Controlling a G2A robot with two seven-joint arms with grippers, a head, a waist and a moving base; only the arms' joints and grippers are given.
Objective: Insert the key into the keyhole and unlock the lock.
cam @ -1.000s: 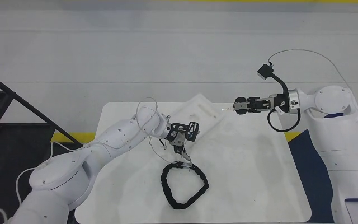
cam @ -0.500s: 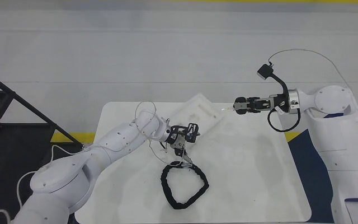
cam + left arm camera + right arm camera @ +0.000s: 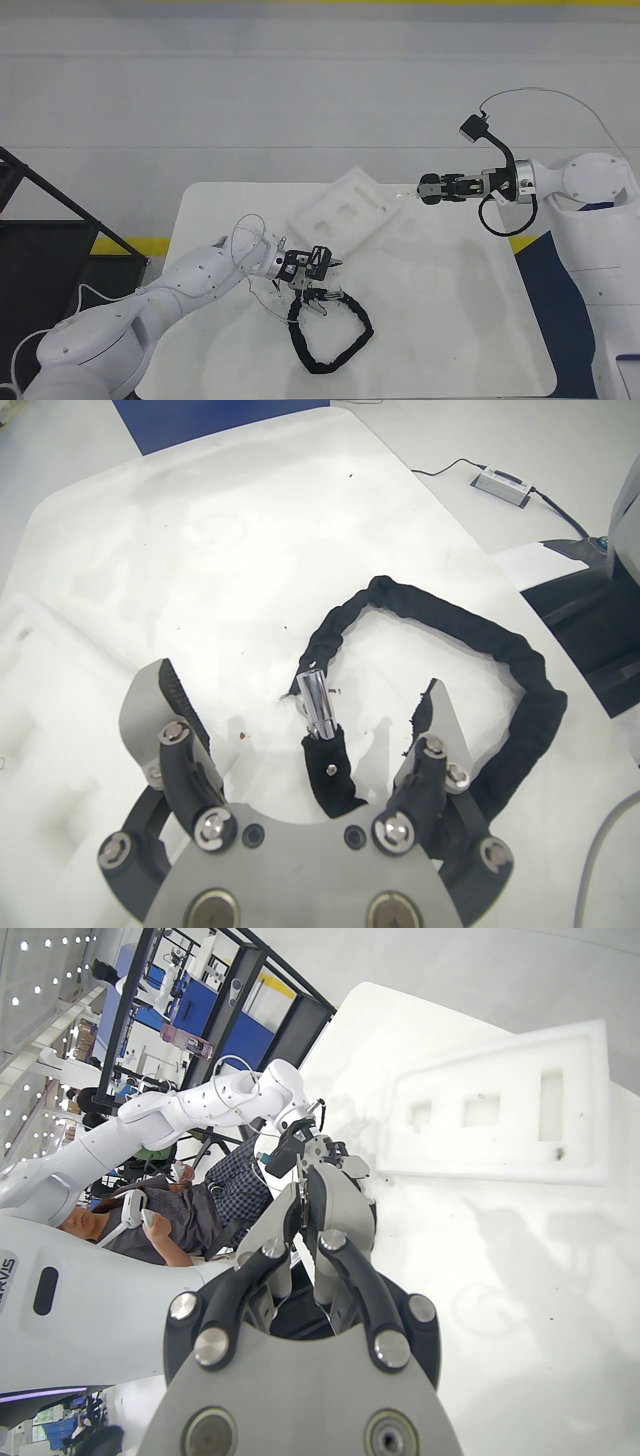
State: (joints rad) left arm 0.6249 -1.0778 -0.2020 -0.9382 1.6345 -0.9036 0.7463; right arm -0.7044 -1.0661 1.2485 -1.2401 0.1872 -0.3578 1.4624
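The lock is a chain in a black fabric sleeve, lying in a loop on the white table. Its chrome cylinder end lies between the two spread fingers of my left gripper, which is open and low over the table. In the top view the left gripper sits at the loop's far left end. My right gripper is held in the air over the table's far right part, shut on a small pale key. In the right wrist view its fingers are pressed together.
A white foam tray with several rectangular recesses lies at the far middle of the table, just beyond the left gripper. A black frame stands left of the table. A cable and power brick lie on the floor.
My left gripper has come toward the near side and down, staying by the chain's chrome end, still open. The right arm has kept still with the key.
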